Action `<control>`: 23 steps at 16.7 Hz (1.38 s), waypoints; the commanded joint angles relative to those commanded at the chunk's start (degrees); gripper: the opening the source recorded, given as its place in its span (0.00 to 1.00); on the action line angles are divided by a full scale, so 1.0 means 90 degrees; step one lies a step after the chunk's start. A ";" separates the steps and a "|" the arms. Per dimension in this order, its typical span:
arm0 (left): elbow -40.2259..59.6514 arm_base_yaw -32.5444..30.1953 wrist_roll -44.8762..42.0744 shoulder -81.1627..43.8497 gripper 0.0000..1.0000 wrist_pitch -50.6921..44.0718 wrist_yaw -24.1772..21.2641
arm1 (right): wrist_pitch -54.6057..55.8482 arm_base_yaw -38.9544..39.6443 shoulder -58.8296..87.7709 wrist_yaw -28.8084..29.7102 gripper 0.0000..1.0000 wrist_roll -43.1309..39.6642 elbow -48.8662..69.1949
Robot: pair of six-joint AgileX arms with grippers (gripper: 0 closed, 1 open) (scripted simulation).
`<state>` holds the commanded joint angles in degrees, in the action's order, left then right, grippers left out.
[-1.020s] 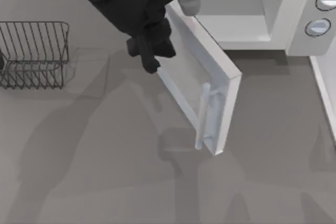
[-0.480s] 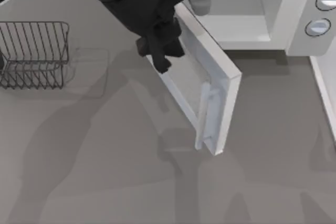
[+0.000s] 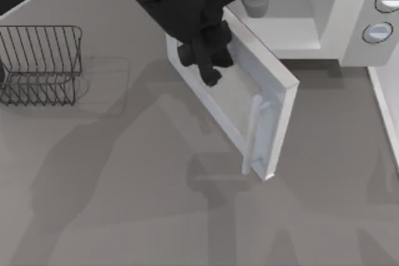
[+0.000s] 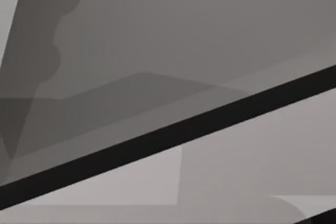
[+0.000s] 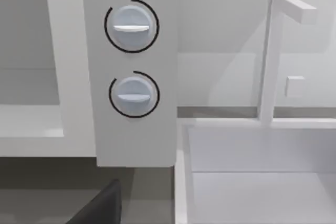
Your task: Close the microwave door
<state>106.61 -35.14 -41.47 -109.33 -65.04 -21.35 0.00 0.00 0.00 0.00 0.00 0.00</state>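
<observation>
Microwave door (image 3: 249, 101) hinge edge behind left gripper (image 3: 209, 66).

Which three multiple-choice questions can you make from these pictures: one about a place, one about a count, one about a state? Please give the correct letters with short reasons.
1. Where does the wire basket stand in the top view?
A. at the table's left
B. at the table's right
C. inside the microwave

2. How many round knobs does the microwave body carry?
A. one
B. two
C. four

3. What is the state of the microwave door?
A. fully shut
B. lying flat on the table
C. partly open, the left pincer against its window

Answers:
1 A: the basket sits near the left edge.
2 B: the right wrist view shows two knobs, one above the other.
3 C: the door angles out from the cavity, the dark pincer on it.
</observation>
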 joint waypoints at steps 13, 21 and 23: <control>0.0354 -0.0237 0.0258 -0.0255 0.00 -0.0003 0.0095 | 0.0000 0.0000 0.0000 0.0000 1.00 0.0000 0.0000; 0.0193 -0.0385 0.0388 -0.0428 0.00 -0.0207 0.0057 | 0.0000 0.0000 0.0000 0.0000 1.00 0.0000 0.0000; 0.0235 -0.0445 0.0455 -0.0532 0.00 -0.0259 0.0070 | 0.0000 0.0000 0.0000 0.0000 1.00 0.0000 0.0000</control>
<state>108.73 -39.15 -37.38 -114.11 -67.37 -20.71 0.00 0.00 0.00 0.00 0.00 0.00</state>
